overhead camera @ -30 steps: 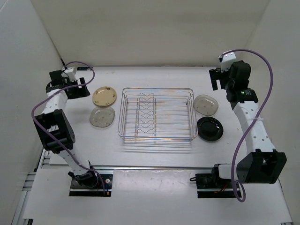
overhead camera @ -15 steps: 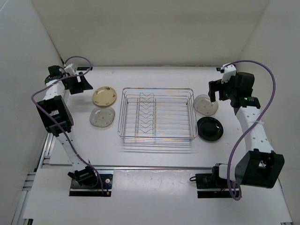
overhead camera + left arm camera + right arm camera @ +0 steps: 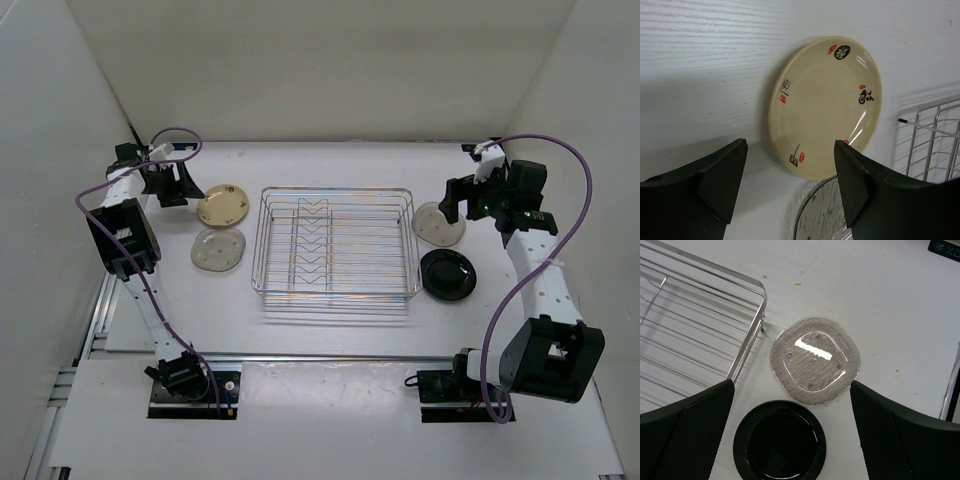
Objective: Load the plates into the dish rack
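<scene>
From above the near edge, we look down on the whole desk (image 3: pixel 330 340). Our left wrist view sits close to the tan plate (image 3: pixel 825 105). The right wrist view looks down on the clear plate (image 3: pixel 815 360), black plate (image 3: pixel 780 440) and rack (image 3: pixel 746 344) corner. The top view shares all of these.

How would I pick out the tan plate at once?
Find the chrome wire dish rack in the middle of the table. To its left lie two plates; the tan plate is the farther one, behind a translucent plate. It alone carries small black and red marks near its rim.
</scene>
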Controlling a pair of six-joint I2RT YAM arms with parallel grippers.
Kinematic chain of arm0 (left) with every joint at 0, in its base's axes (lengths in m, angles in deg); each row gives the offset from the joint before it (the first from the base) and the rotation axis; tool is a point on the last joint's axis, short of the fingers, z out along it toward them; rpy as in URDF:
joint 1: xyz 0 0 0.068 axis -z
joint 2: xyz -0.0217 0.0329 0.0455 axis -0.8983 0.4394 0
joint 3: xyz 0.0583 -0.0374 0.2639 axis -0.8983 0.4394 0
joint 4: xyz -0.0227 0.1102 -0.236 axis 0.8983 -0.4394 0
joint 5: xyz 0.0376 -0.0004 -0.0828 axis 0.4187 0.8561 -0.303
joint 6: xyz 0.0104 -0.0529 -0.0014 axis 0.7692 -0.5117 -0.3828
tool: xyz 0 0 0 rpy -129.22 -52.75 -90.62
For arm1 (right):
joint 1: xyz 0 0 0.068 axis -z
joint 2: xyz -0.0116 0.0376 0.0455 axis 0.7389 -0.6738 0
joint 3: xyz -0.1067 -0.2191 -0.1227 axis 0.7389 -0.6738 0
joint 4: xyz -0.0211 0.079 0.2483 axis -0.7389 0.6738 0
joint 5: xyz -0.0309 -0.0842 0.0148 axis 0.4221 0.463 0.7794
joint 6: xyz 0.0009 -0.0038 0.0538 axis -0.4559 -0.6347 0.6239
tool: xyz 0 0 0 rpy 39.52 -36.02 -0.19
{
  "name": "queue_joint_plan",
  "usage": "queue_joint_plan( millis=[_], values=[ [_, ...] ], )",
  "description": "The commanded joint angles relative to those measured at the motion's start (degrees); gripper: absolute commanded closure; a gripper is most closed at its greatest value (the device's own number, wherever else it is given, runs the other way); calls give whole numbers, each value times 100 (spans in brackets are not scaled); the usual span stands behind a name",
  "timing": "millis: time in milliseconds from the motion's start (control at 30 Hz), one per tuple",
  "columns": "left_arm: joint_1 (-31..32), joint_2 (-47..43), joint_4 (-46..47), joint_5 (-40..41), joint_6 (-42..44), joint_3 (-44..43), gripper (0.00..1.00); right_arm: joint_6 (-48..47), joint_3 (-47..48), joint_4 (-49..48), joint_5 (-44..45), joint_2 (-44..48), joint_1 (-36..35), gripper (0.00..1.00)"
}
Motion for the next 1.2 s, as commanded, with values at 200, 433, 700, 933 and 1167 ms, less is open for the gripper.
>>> queue_joint_plan(
  millis=[200,433,700,933,1167],
  values=[
    [6,341,-201,-33,138,-574,25,73,-113,-233,-567,160,181,0],
    [111,499,-254,-33,138,-689,29,73,-166,-233,-620,160,234,0],
    [164,613,-254,20,191,-689,36,73,-166,-233,-672,160,234,0],
    [331,666,-307,134,244,-689,40,73,-166,-233,-672,160,286,0],
    [384,719,-360,239,244,-689,46,73,-166,-285,-725,160,339,0]
  ],
)
